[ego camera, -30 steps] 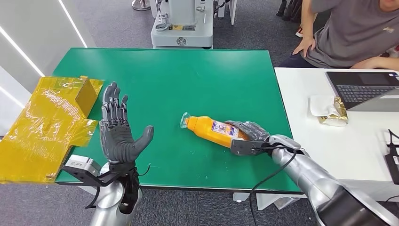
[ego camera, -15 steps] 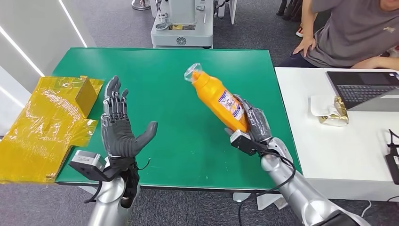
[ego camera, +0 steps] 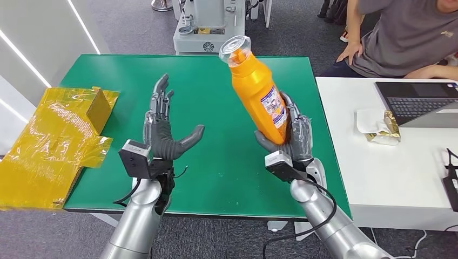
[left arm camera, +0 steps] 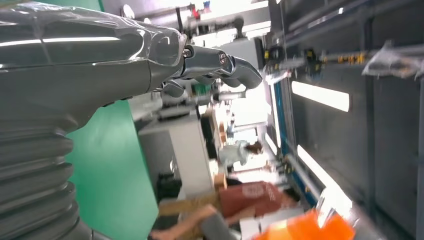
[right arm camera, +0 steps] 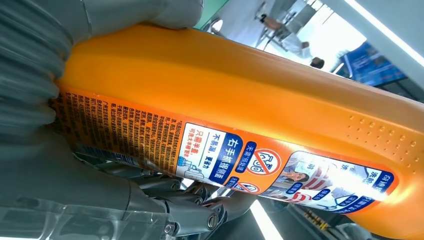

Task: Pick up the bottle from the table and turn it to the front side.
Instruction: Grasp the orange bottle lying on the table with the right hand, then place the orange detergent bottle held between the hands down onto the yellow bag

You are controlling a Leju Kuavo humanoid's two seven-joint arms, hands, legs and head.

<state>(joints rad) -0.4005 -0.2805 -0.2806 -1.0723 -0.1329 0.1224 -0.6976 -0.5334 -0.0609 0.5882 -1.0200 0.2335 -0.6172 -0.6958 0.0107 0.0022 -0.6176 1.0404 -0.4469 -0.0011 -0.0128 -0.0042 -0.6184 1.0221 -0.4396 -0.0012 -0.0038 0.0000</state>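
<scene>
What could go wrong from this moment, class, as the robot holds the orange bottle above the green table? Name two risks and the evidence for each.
1. The right hand grips the orange bottle near its base while it leans, cap up; most of its length is unsupported, so it might slip or tip out.
2. The left hand is open and apart from it, so a poorly timed handover could drop it on the green table.

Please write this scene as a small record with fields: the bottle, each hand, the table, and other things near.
bottle: orange bottle lifted off the table, nearly upright, clear cap on top, label toward the robot's right
right hand: right hand grips the bottle's lower part
left hand: left hand raised, fingers spread, holds nothing
table: green table
near: yellow wrapped package at the table's left edge; laptop on the white table; seated person behind
</scene>
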